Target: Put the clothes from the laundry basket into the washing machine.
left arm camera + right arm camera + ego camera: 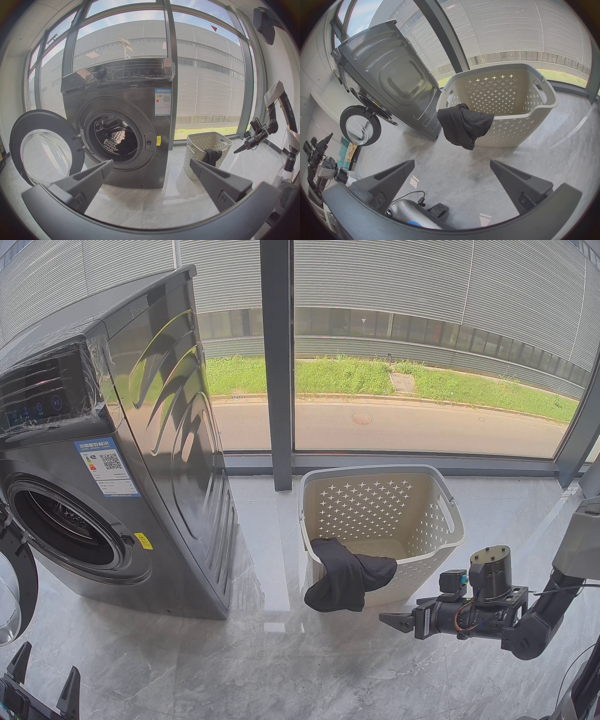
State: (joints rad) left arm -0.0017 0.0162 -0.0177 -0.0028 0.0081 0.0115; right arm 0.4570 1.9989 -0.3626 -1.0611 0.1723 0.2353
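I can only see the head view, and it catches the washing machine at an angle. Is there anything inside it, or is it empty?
Observer: The left wrist view looks straight into the drum. A dark item, probably clothing, lies low inside.
Operator: Is the door out of the way?
Observer: Yes. The door is swung wide open to one side, clear of the opening.
Operator: The right one looks side-on to me. Is it open or shut?
Observer: The right gripper is open. Its fingers are spread wide with nothing between them.
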